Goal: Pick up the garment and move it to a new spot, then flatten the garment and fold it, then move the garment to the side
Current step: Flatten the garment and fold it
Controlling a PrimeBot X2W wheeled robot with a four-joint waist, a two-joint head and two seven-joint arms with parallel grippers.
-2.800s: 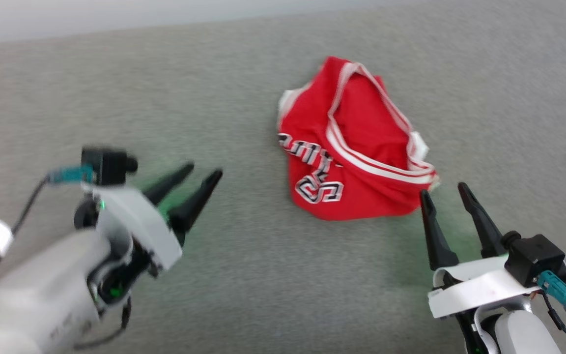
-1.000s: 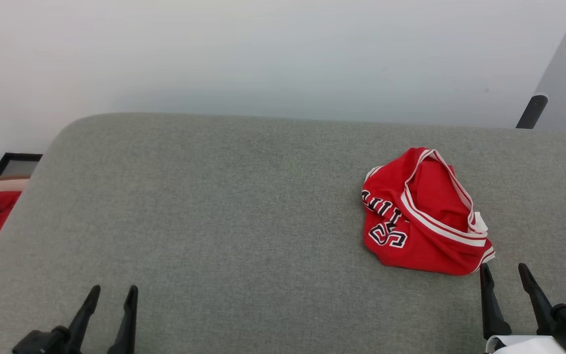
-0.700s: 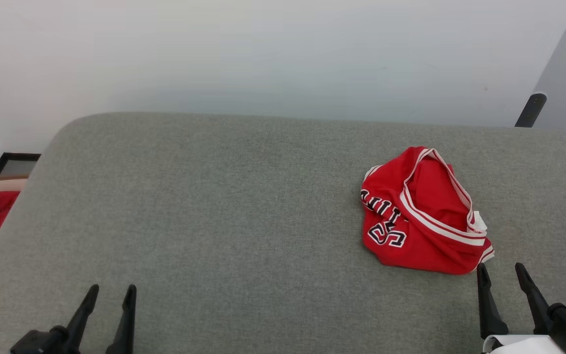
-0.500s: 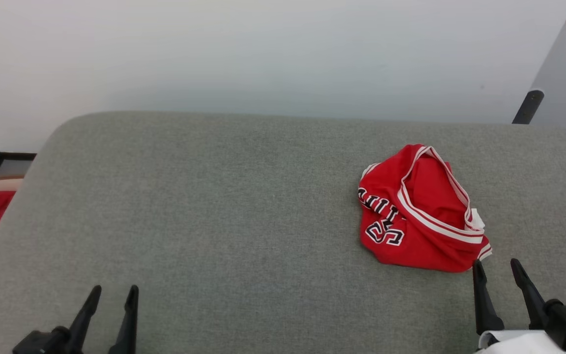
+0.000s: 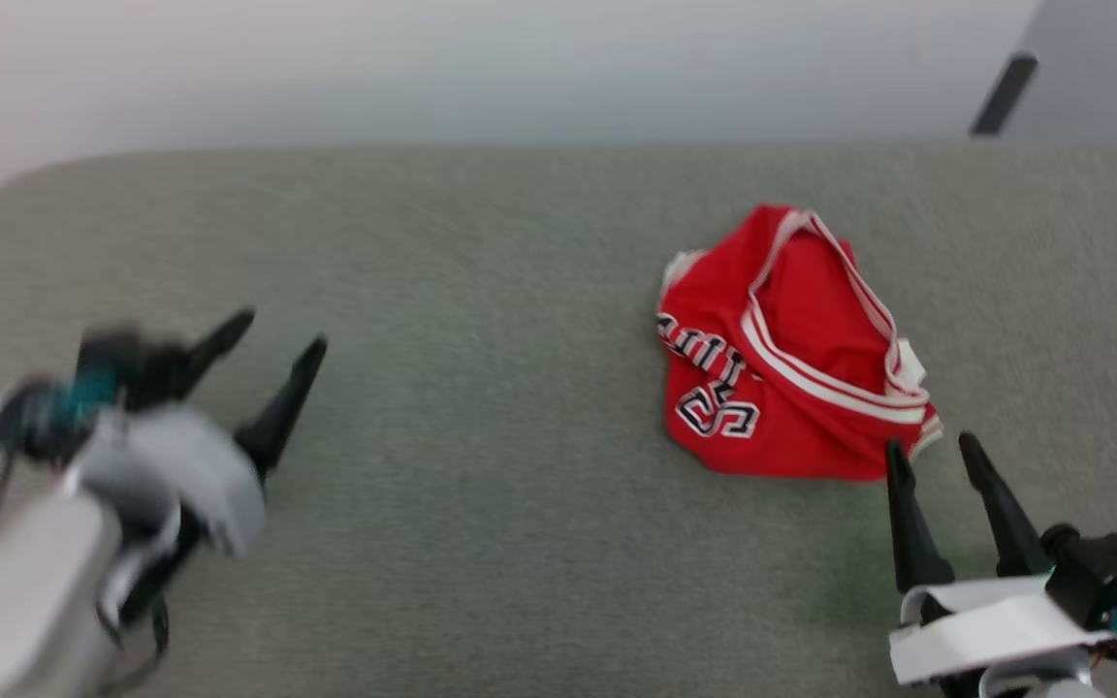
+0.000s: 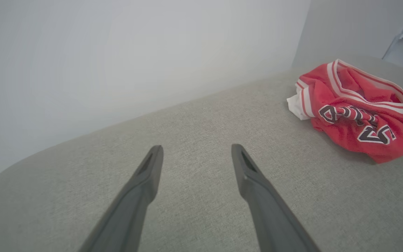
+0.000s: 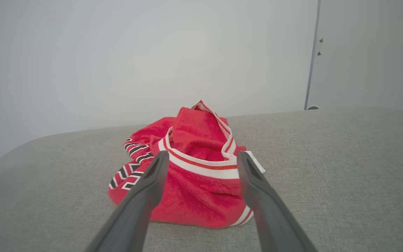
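Fingers of both grippers stand apart: the right gripper (image 5: 931,443) just short of a crumpled red jersey shirt (image 5: 791,388) on a grey fabric surface (image 5: 481,543), the left gripper (image 5: 282,330) well away — best to pinch the raised striped fold.

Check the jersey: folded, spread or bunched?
Bunched. The jersey lies in a crumpled heap, striped trim looping over it, lettering creased; not flat, no neat fold.

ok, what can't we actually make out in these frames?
- Crumpled red jersey-style shirt with white striped trim: chest lettering broken by its own folds, not readable whole.
- Left wrist view: shirt's far end cut by the right edge.
- Right wrist view: right jaws cover the shirt's near hem; contact unclear.
- Head view: left arm motion-blurred.
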